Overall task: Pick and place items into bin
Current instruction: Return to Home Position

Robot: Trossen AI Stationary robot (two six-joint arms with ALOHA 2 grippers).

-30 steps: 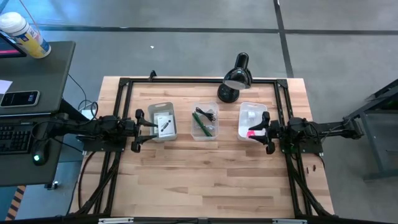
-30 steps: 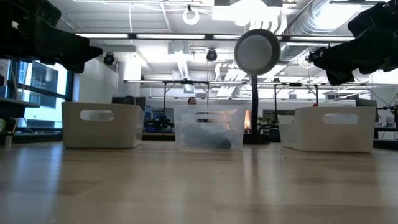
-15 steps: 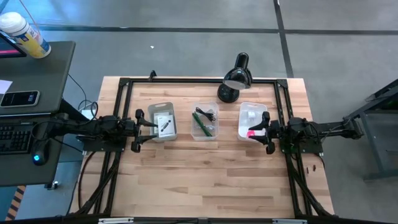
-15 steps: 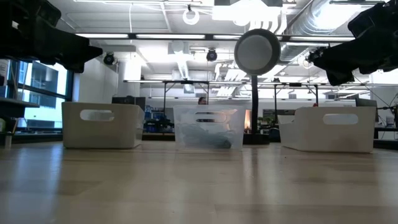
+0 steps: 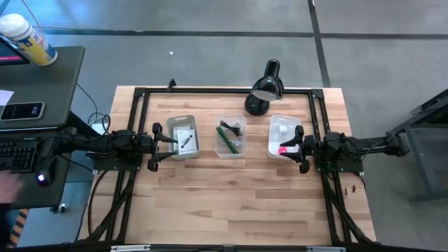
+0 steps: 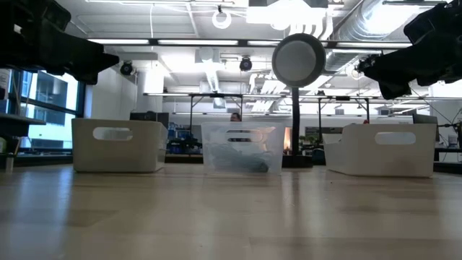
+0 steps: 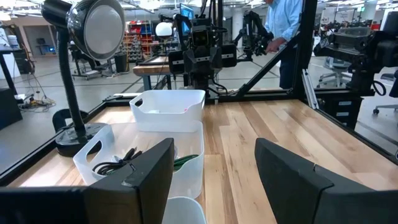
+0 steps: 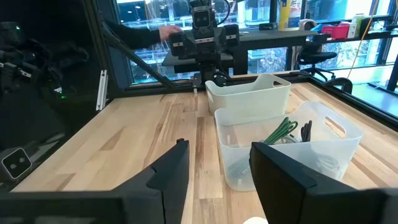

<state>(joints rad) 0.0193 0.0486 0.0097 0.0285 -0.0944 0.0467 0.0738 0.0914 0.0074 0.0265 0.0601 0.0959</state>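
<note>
— Where do we see the left gripper [image 5: 157, 147]?
— It hangs just beside the gray bin [image 5: 180, 118], on its outer side. The fingers are spread and hold nothing. The white card with a black part [image 5: 185, 140] lies inside this bin.
— And the right gripper [image 5: 300, 148]?
— Also spread and empty, just beside the white bin [image 5: 283, 117]. The pink piece [image 5: 283, 149] lies in it, near the fingers. Between them we see the clear bin [image 5: 231, 117] with the green stick [image 5: 227, 138] and the black cable [image 5: 235, 128].

left bin [image 5: 180, 118]: card [image 5: 185, 141] inside | middle bin [image 5: 229, 117]: stick [image 5: 227, 138], cable [image 5: 231, 127] inside | lamp [image 5: 260, 94]: behind, between middle bin and right bin [image 5: 283, 117]
</note>
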